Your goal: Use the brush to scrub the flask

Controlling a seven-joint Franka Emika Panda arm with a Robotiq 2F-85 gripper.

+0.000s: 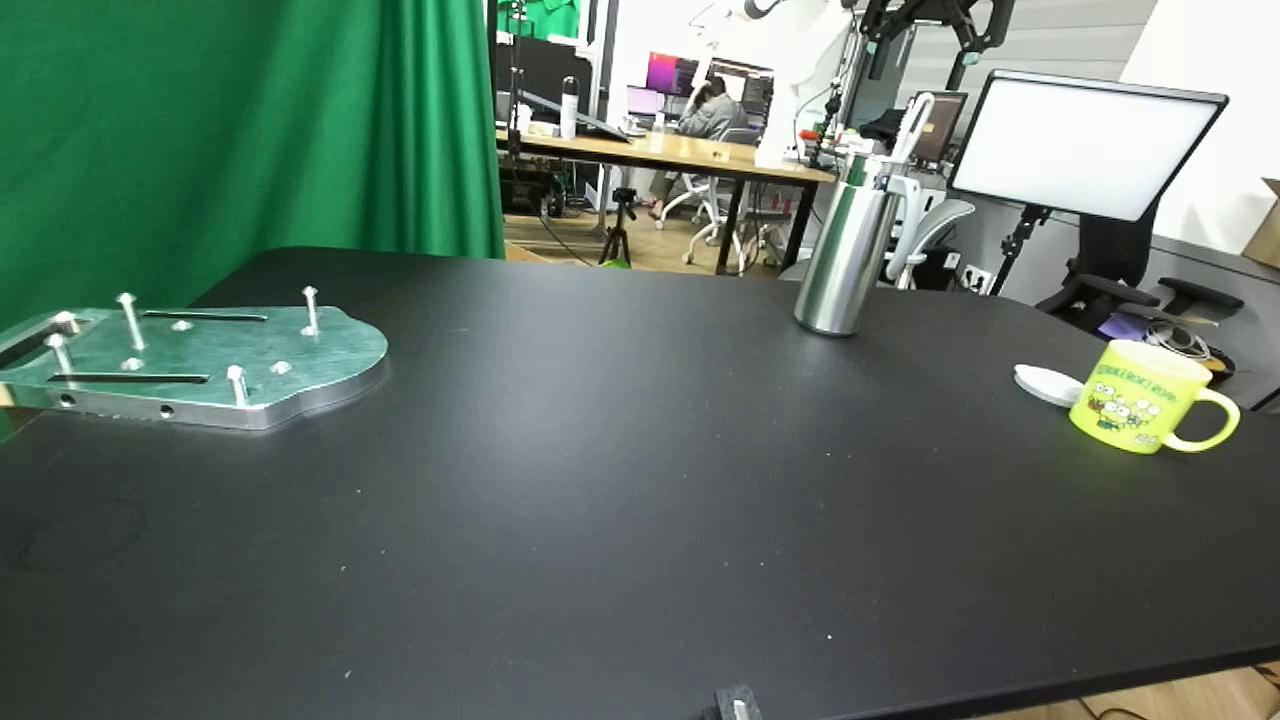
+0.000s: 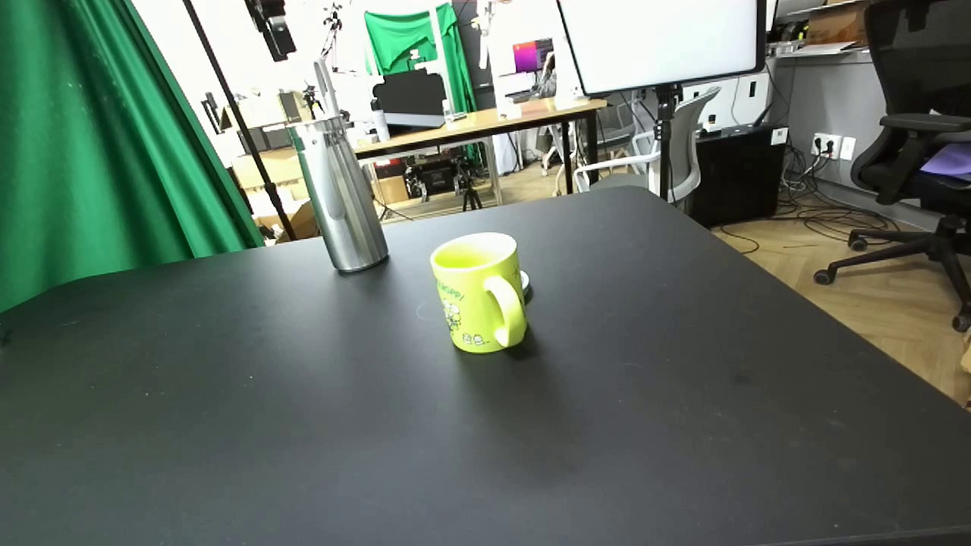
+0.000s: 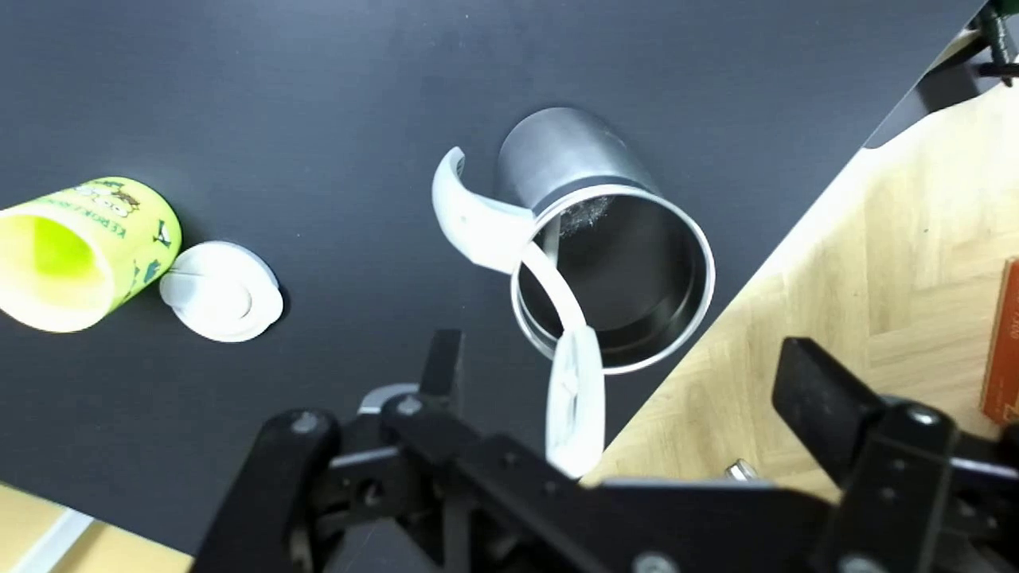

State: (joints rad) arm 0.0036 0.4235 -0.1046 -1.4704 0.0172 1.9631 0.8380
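Observation:
The flask is a tall, shiny silver cylinder standing upright near the table's edge, with a white side handle; it also shows in an exterior view and, open-mouthed, in the wrist view. The brush stands in the flask; its white handle leans out over the rim, also in both exterior views. Its head is hidden inside the flask. My gripper is open and empty above the flask, with the brush handle between its fingers but apart from them. It shows at the top in both exterior views.
A squat yellow-green mug stands beside a round white lid on the black table. A metal plate with upright bolts lies at one table end. A lit panel on a stand rises behind the table.

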